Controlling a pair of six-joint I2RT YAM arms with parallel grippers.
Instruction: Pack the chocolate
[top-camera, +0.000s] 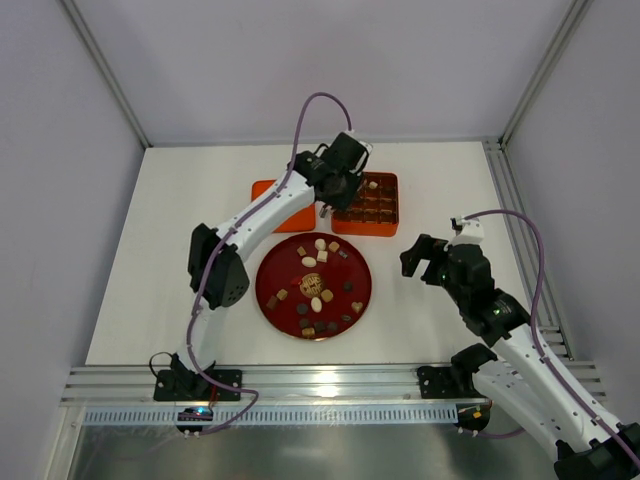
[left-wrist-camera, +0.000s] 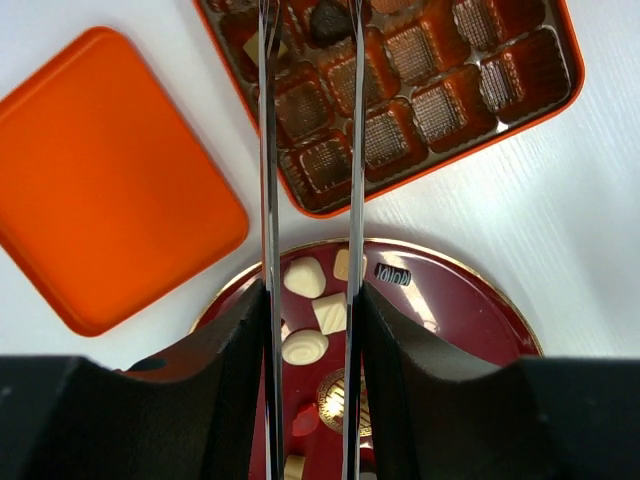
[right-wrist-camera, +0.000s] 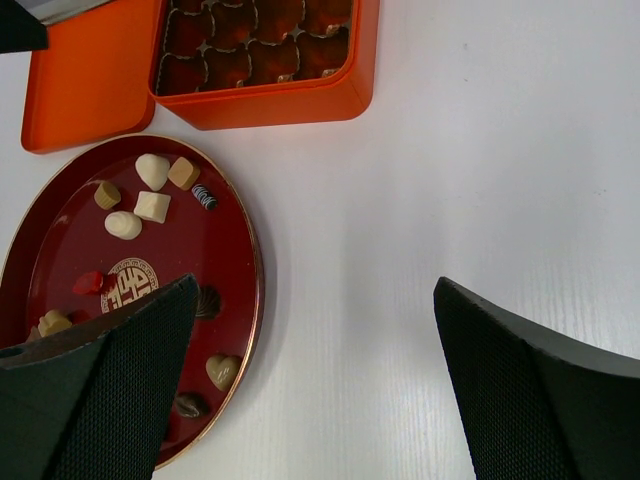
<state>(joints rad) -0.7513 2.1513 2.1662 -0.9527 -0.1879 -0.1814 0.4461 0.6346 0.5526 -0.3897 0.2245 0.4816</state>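
Chocolate (right-wrist-camera: 152, 207), tiny brown, tan and cream rounds, squares and hearts, dots the round dark-red plate (right-wrist-camera: 225, 250). My left jaws, part-open, hold two thin metal blades that reach over the square orange box (right-wrist-camera: 270, 105). My right jaws gape empty.

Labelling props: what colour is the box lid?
Plain orange; the lid shows best in the left wrist view.

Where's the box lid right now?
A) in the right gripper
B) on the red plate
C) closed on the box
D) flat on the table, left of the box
D: the orange lid lies flat on the table beside the orange box, on its left in the top view, and the box stands uncovered.
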